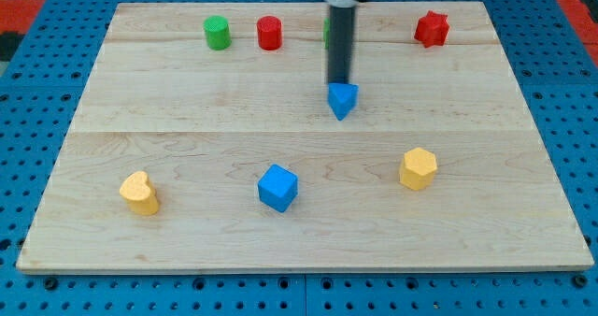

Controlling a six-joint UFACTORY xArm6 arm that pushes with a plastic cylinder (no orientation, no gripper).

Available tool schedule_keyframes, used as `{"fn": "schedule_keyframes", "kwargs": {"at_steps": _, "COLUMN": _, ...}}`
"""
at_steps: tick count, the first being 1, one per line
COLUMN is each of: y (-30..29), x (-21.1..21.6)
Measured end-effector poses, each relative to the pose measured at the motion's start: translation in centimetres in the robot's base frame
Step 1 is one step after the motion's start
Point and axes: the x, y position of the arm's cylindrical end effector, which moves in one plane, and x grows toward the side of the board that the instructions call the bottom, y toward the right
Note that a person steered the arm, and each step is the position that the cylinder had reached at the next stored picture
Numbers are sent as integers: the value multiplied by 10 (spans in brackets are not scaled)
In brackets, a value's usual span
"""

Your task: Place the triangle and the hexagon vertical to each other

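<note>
**Two blocks to line up, one already at the rod**

Three blocks sit along the near side of your board [168, 251]: a yellow heart [139, 192] at left, a blue cube [277, 187] in the middle, and the yellow hexagon [418, 168] at right. You'll find the blue triangle [343, 100] farther back, near the centre, left of the hexagon and well apart from it. It looks like a small wedge, point facing you. My tip [340, 83] rests against its far edge, probably placed there to shove it. The rod has nothing that opens or closes; it only pushes. Along the far edge stand a green cylinder [217, 32], a red cylinder [269, 33] and a red star [431, 29]. Something green behind the rod is mostly hidden.
</note>
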Motion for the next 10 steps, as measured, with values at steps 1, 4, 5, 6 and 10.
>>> {"fn": "schedule_keyframes", "kwargs": {"at_steps": 1, "y": -55, "x": 4}}
{"fn": "schedule_keyframes", "kwargs": {"at_steps": 4, "y": 40, "x": 23}}
{"fn": "schedule_keyframes", "kwargs": {"at_steps": 5, "y": 77, "x": 20}}
{"fn": "schedule_keyframes", "kwargs": {"at_steps": 6, "y": 68, "x": 51}}
{"fn": "schedule_keyframes", "kwargs": {"at_steps": 10, "y": 51, "x": 75}}
